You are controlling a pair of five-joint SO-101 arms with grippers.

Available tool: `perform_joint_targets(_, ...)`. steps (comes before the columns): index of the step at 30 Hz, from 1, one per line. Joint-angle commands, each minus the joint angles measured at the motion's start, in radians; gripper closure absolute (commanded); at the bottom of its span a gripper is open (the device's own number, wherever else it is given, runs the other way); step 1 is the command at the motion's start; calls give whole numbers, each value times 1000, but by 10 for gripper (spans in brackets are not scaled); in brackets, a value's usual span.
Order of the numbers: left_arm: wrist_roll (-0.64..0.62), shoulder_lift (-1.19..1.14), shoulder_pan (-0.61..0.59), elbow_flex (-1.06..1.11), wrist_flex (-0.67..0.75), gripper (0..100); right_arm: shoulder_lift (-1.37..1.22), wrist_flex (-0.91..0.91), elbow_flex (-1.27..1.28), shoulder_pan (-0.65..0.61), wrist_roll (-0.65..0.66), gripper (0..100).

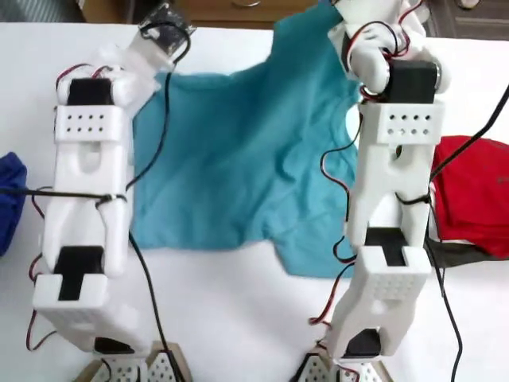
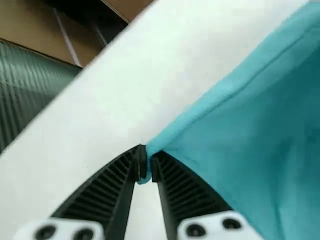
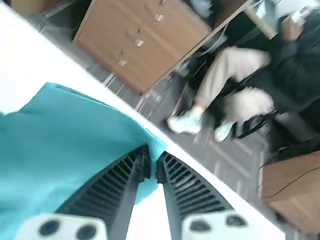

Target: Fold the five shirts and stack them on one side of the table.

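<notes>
Item: teal shirt (image 1: 238, 159), which lay spread across the surface (image 1: 238, 318). Left tool (image 2: 145, 167) was clamped shut on one far corner of it; right tool (image 3: 152, 170) likewise on the other far corner. Risk: both pinches looked shallow; uneven pulling might free a corner and skew the fold.

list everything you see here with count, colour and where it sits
teal shirt: 1, teal, spread over the middle of the table
red shirt: 1, red, folded at the table's right edge
dark cloth: 1, black, under the red shirt
blue shirt: 1, blue, at the table's left edge
table: 1, white, under it all
drawers: 1 unit, wood, beyond the table
left tool: 1, black, shut on a teal shirt corner
right tool: 1, black, shut on the teal shirt's far edge
</notes>
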State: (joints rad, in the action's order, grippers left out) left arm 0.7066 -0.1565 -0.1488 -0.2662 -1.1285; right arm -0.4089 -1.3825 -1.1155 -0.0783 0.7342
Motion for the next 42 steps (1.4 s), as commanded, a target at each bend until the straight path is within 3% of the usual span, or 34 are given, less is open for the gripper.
perform_joint_targets(1, 2, 5, -2, -47, -112, 980, 8, -111, -11, 5, 29, 978)
perform_joint_targets(8, 23, 6, 2, -45, -287, 980, 8, -323, -2, 5, 149, 978)
perform_joint_targets(16, 25, 9, 5, -44, -440, 980, 30, -329, 41, 53, 143, 978)
perform_joint_targets(23, 25, 31, 3, -42, -511, 980, 246, -329, 273, 2, 143, 978)
perform_joint_targets(30, -15, 178, 6, 133, -476, 980, 472, -312, 605, -1, 146, 978)
perform_joint_targets(42, -17, 318, 2, 659, -189, 980, 690, -99, 1145, 28, 150, 978)
